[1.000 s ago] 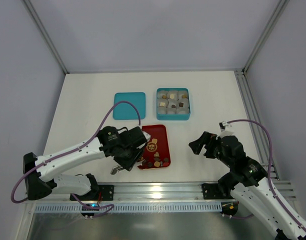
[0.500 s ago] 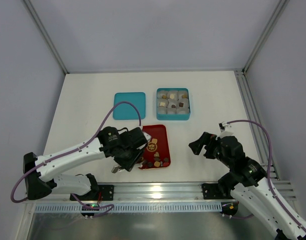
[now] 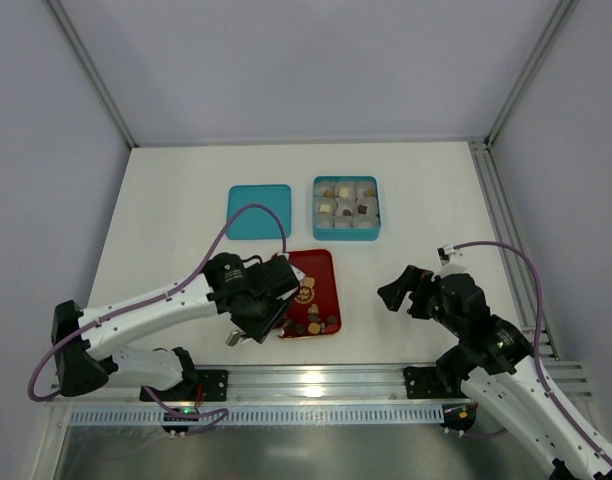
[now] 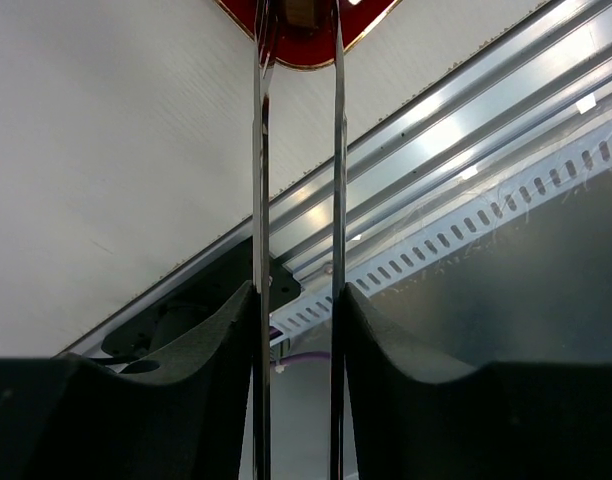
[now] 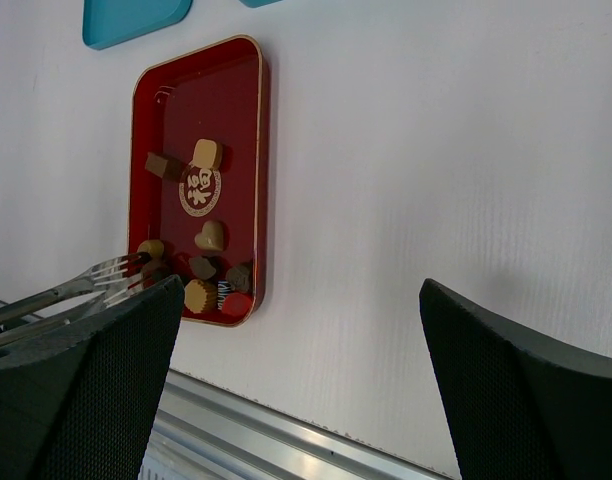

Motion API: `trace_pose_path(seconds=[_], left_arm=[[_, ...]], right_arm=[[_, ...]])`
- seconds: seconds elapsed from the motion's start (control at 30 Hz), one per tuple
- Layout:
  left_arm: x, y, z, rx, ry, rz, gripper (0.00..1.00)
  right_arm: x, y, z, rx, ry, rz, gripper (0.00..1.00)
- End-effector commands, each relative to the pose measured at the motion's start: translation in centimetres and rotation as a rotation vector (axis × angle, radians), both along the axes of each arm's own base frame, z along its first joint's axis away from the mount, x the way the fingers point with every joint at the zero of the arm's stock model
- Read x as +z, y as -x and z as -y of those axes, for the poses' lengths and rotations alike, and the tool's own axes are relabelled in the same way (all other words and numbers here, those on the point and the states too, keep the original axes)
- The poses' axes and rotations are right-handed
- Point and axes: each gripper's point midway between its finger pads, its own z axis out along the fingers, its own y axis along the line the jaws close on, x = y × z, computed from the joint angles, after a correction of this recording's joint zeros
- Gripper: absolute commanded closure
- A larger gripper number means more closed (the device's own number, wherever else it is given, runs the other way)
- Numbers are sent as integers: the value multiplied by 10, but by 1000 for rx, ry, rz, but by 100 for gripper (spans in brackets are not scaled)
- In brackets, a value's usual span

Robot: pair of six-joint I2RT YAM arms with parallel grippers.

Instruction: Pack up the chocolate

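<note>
White worktop (image 3: 166, 200) carries everything. Left arm (image 3: 146, 310) reaches in from the near left corner towards the centre; right arm (image 3: 506, 370) is folded at the near right, well apart from the items. Teal box (image 3: 346, 238) sits at far centre-right, with a flat teal lid (image 3: 259, 211) just beside it on the left, not touching. Red tray (image 3: 316, 268) lies nearer the arms, in front of the gap between box and lid, its long side running away from the rail. Right end effector (image 5: 301, 300): jaws spread wide, nothing between them, hovering over bare worktop to the right of the tray. Left end effector (image 4: 296, 300): clamped on a pair of thin metal tongs (image 5: 56, 295), its fingers pressing the two blades from outside; the blades run nearly parallel with a narrow gap. The fork-like tong tips sit at the tray's near left corner, and the left wrist view shows a brown piece between them; whether it is gripped or only framed, cannot tell. Box holds grey-white paper cups (image 3: 345, 209) in rows, several with a small piece inside. Chocolate (image 5: 210, 236): loose on the tray, two squares by the gold emblem, one heart-shaped tan piece mid-tray, and a cluster of tan, brown and reddish pieces along the near end.
</note>
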Motion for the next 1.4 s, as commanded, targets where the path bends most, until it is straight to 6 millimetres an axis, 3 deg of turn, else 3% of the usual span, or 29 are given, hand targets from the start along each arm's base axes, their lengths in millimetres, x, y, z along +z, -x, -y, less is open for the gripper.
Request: trace_pose_path(seconds=[0.0,0.43,0.83,1.1,1.23,1.3,1.37], left_arm=[[6,-5,11,-12,37,22,62],[16,-12,7,-11,8,62,82],[62,-35,12,40,82,206,85],[96,-70,36,71,150,332,85],[111,-101,62,80,221,381,85],[106,-118,72,88,220,372,85],[113,-137,86,84,260,384,85]], right_arm=[[9,-3,-1,-7,-20,35,0],[11,-3,-1,-8,-22,39,0],[17,-4,0,-7,-15,50,0],[18,-5,1,-7,-9,52,0],[21,-5,1,-6,-7,53,0],[21,-5,1,-11,-5,52,0],[23,-5,2,-11,0,55,0]])
